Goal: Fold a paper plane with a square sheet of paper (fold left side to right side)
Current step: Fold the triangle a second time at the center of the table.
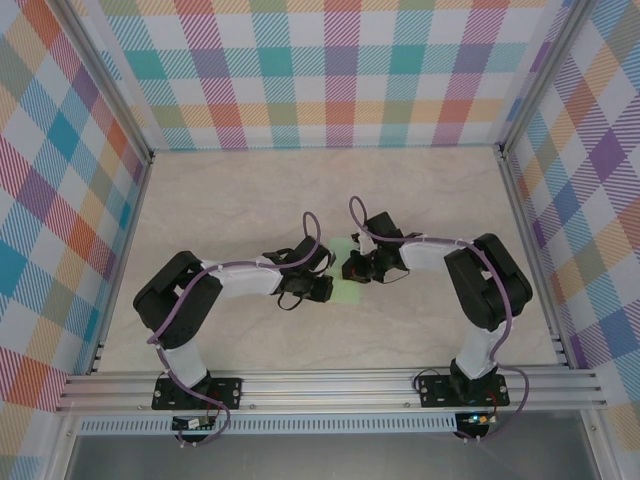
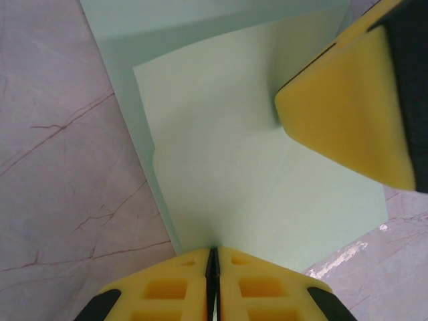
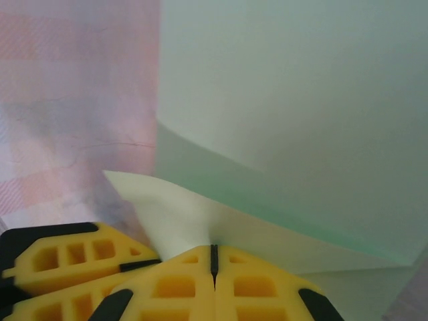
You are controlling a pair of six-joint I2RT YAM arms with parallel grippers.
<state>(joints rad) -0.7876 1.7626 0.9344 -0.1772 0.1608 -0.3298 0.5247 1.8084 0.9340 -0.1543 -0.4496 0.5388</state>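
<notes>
The square sheet of paper (image 1: 347, 292) is pale green and lies at the table's middle, between both grippers. It is partly doubled over, with an upper layer (image 2: 234, 154) on a darker lower one. A paper plane is out of view. My left gripper (image 2: 212, 251) is slightly open, and the paper's edge runs into its nearly closed tips. My right gripper (image 3: 214, 249) is shut, and a lifted, curling flap (image 3: 174, 214) is pinched at its tips. In the left wrist view one right finger (image 2: 348, 114) rests on the sheet's far side. From above, the left gripper (image 1: 322, 288) and right gripper (image 1: 352, 268) nearly touch.
The tabletop (image 1: 230, 200) is pale marble-patterned. Checked walls stand on three sides, and an aluminium rail (image 1: 330, 385) runs along the near edge. Purple cables loop over both arms.
</notes>
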